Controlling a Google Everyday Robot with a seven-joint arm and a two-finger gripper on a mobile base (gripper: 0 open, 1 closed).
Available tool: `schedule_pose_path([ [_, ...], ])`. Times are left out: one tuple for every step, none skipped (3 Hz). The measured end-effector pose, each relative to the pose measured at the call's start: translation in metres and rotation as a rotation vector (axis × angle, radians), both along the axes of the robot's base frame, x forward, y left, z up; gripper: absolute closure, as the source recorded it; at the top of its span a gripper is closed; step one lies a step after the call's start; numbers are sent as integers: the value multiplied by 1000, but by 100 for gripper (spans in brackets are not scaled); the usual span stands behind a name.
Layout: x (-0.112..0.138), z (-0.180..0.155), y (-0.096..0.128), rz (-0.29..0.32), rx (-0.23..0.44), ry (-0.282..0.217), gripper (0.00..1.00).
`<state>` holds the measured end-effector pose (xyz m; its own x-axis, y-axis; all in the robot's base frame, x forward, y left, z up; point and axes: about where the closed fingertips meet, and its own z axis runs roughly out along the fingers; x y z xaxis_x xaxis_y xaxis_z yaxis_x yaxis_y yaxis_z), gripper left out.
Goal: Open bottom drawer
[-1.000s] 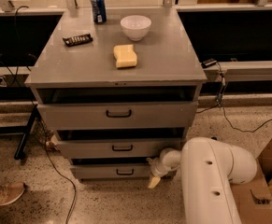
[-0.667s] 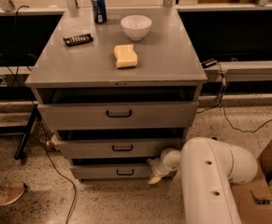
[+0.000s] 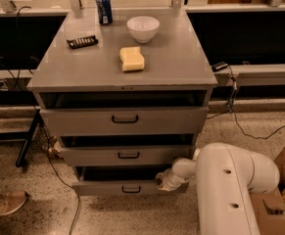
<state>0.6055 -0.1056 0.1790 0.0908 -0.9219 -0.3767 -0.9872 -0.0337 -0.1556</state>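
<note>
The drawer is seen to have come out in the last second: the white claw (image 3: 162, 181) is kept at the right end of the narrow grey metal bottom drawer (image 3: 103, 188), lowest in the grey metal desk (image 3: 181, 58). Its grip cannot be told. The pull is judged well begun.

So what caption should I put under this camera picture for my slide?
Robot gripper at the right end of the bottom drawer, beneath a cabinet holding a can, bowl and sponge.
</note>
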Motion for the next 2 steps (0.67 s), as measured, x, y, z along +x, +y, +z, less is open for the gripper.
schedule_pose_path([
  [0,6,0,0,0,0,100],
  [0,7,0,0,0,0,100],
])
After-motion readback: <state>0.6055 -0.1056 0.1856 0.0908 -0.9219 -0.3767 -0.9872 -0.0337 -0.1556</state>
